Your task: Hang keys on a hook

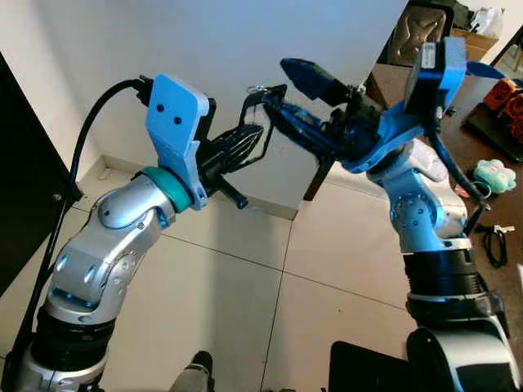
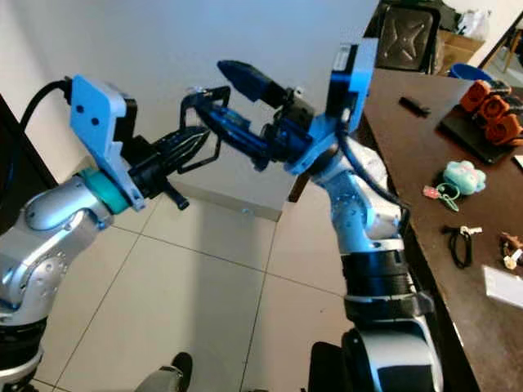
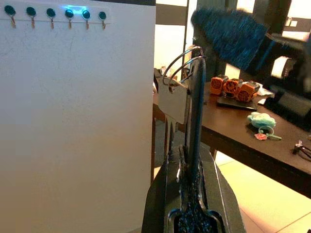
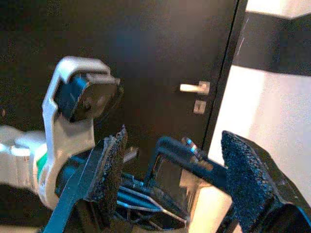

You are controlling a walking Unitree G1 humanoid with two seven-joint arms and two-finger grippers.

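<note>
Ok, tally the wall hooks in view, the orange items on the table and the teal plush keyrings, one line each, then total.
Wall hooks: 6
Orange items: 3
Teal plush keyring: 1
Total: 10

Both silver arms raised in front of the chest, left gripper (image 1: 260, 122) pressing its fingers together, right gripper (image 1: 278, 86) spreading its fingers wide, tips almost meeting.
</note>
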